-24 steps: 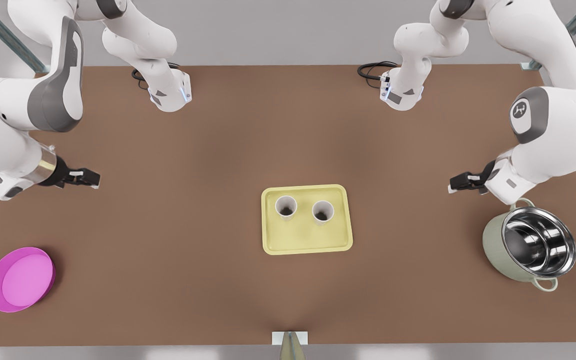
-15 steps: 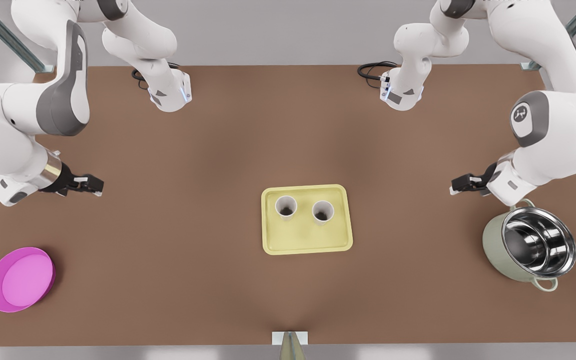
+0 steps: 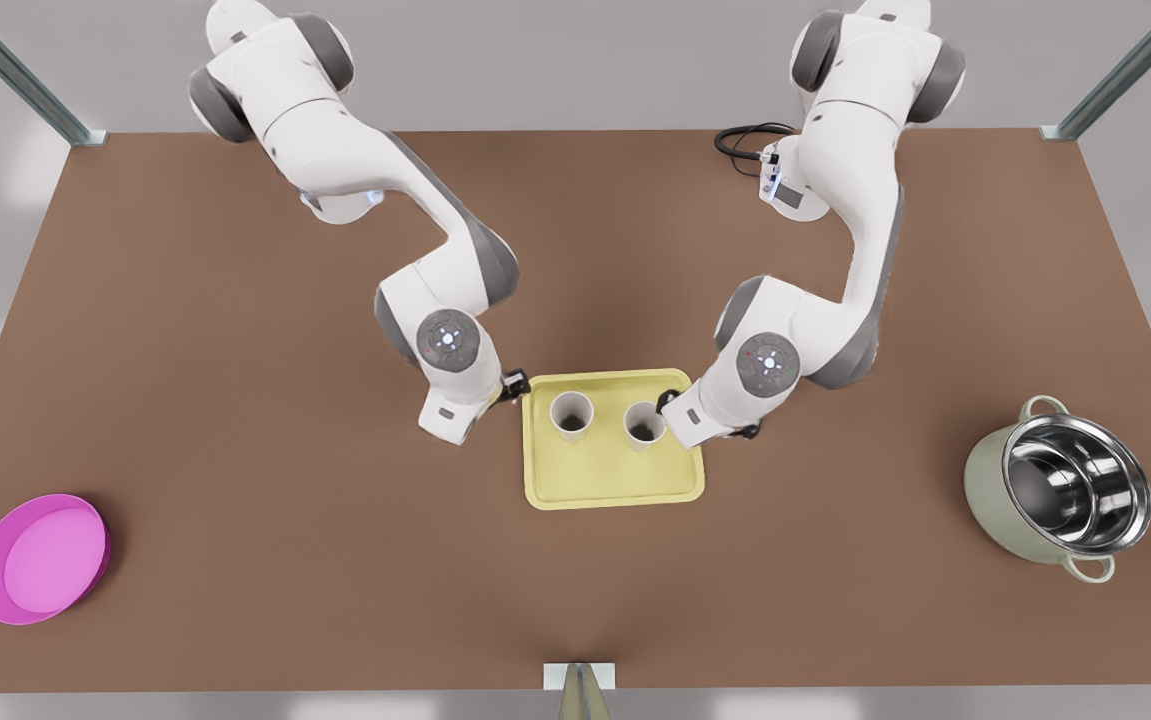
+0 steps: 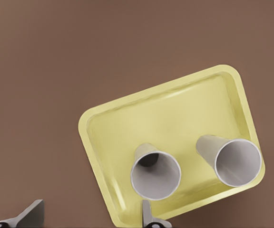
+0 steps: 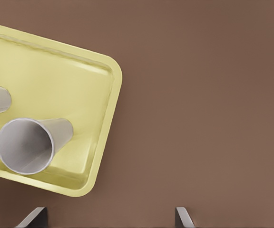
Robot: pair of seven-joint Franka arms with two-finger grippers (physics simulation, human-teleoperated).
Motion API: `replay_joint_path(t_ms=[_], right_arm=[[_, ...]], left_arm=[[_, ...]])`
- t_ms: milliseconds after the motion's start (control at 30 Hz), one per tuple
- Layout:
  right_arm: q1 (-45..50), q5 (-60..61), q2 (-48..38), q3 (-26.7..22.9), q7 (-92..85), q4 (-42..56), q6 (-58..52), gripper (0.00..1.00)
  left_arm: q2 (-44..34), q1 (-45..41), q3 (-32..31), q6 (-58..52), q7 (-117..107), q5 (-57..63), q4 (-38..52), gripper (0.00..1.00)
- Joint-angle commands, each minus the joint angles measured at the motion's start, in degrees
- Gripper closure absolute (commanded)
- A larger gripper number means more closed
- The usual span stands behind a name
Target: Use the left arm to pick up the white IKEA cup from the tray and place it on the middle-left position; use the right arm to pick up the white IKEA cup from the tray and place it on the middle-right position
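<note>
On the tabletop's (image 3: 235,330) centre lay the tray (image 3: 615,490), long axis across the front view. Two white cups (image 3: 571,412) (image 3: 645,422) stood upright, mouths up, side by side along its far edge. Left gripper (image 4: 92,216) hung just off the tray's edge beside the nearer cup, fingers apart. Right gripper (image 5: 111,217) hung past the opposite edge, seemingly spread wide too.

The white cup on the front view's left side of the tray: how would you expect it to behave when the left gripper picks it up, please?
The white cup is tall, narrow and tapers to a small base, so a sideways nudge could probably tip it on the tray. It looks thin-walled and empty, likely light. Its smooth sides may slip in the open left gripper.
</note>
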Motion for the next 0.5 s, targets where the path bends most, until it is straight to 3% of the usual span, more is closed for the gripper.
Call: replay_joint_path(t_ms=[0,233,467], right_arm=[[0.9,0.1,1.1,0.8,24.3,0.1,5.1,0.0],[4.2,0.0,7.1,1.5,28.3,0.2,12.7,0.0],[4.3,-0.3,9.3,1.6,28.0,-0.6,13.4,0.0]], left_arm=[[0.1,-1.7,0.0,9.8,-19.6,0.2,-3.4,0.0],[-0.6,-3.4,0.4,19.8,-20.8,0.3,-13.4,0.0],[2.1,-3.0,0.4,23.8,-20.8,0.3,-13.4,0.0]])
